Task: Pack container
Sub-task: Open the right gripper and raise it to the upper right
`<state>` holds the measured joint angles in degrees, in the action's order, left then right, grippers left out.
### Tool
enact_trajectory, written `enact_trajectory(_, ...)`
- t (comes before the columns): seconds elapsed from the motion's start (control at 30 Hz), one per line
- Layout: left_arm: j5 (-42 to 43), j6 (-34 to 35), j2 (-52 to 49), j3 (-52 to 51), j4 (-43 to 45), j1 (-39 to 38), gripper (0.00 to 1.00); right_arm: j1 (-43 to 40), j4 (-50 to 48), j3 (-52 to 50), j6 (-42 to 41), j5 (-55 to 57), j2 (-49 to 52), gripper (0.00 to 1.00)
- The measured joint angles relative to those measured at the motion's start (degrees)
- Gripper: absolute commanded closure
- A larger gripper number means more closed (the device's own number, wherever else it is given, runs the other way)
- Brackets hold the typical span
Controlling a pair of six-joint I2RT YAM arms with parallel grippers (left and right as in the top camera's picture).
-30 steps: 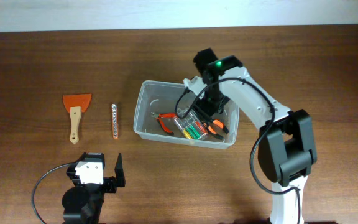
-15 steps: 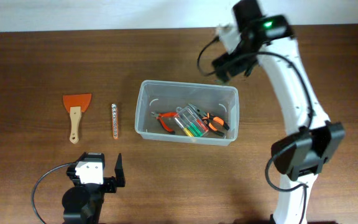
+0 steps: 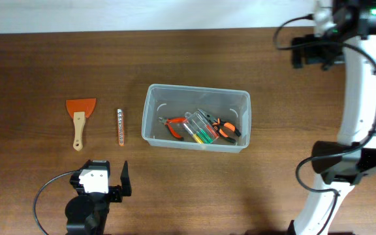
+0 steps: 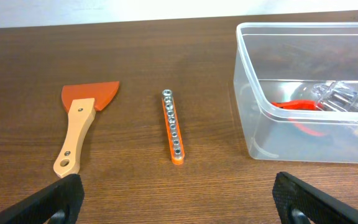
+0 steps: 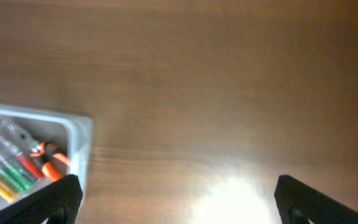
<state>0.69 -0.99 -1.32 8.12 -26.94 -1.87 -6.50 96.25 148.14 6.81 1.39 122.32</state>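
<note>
Two unpacked: scraper (image 3: 79,119), and, we think, a bit rail (image 3: 120,127).
Container (image 3: 150,124): right of rail, part-filled.
Right gripper (image 5: 179,200): wide, empty, just pulled away from container; drop done.
Left gripper (image 4: 179,200): wide, empty.

Open table (image 3: 194,59) between my right tool (image 5: 179,205) and container (image 3: 147,121): nothing in way. Container top uncovered; walls block side entry. Inside, red pliers (image 3: 172,125), clear screwdriver case (image 3: 201,127) and orange-black pliers (image 3: 226,129) crowd floor from left end to right. Ahead of my left tool (image 4: 182,208): scraper (image 4: 79,124) left, socket strip (image 4: 172,126) centre, container right. All well apart, bare lanes between.
</note>
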Motion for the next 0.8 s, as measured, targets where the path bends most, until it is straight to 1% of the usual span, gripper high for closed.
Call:
enact_trajectory(0.17, 0.00, 0.00, 0.00, 0.02, 0.00, 0.00, 0.01, -5.18, 0.70, 0.00, -3.15, 0.33, 0.00, 0.01)
enact_trajectory(0.5, 0.00, 0.00, 0.00, 0.00, 0.00, 0.00, 0.01, -10.73, -0.04, -0.42, -6.67, 0.31, 0.00, 0.01)
enact_trajectory(0.6, 0.00, 0.00, 0.00, 0.02, 0.00, 0.00, 0.01, -12.33, -1.66, -2.05, -6.99, 0.33, 0.00, 0.01)
enact_trajectory(0.8, 0.00, 0.00, 0.00, 0.02, 0.00, 0.00, 0.01, -13.88, -3.58, -8.98, -7.10, 0.33, 0.00, 0.01)
